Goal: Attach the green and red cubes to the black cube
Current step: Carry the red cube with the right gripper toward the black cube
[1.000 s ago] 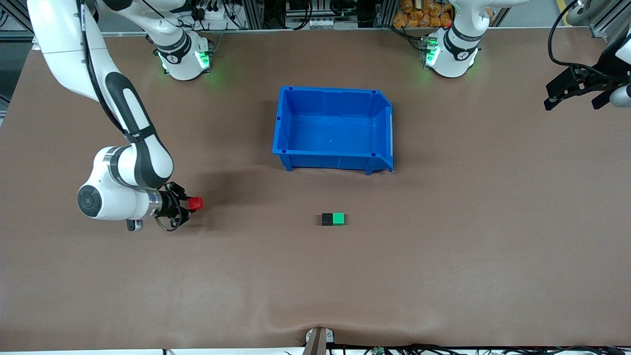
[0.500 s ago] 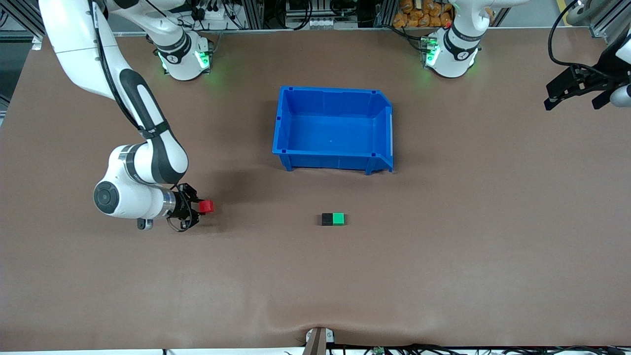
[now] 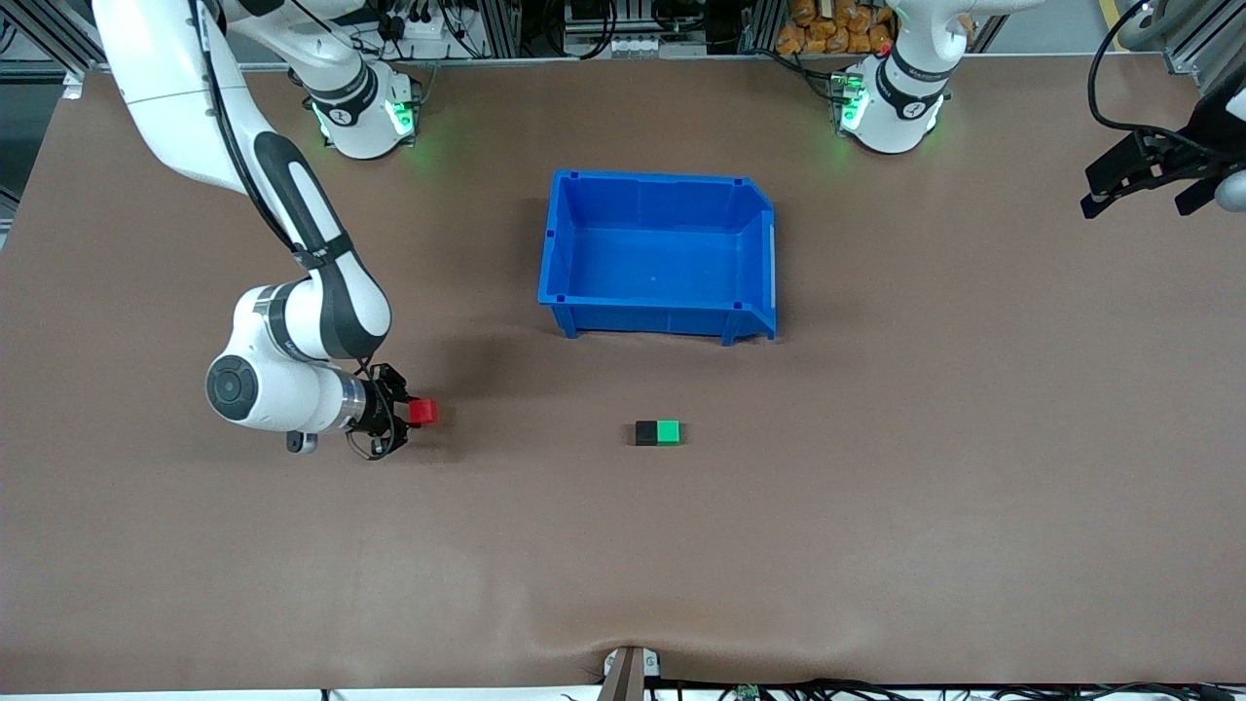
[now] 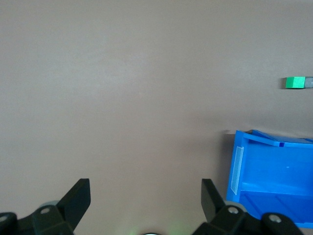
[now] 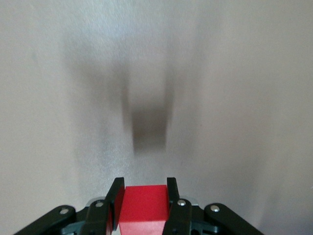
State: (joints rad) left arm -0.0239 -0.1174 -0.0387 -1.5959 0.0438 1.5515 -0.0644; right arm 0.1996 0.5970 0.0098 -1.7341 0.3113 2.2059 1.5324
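Gripping red cube (image 5: 143, 208) between right gripper (image 3: 417, 413) jaws, above table (image 3: 876, 487).

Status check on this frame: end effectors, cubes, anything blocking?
Right end effector shut on red cube, over table toward the right arm's end. Left end effector open, waiting. Green cube touching black cube. Path clear.

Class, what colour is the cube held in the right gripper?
Red cube, clearest in the right wrist view.
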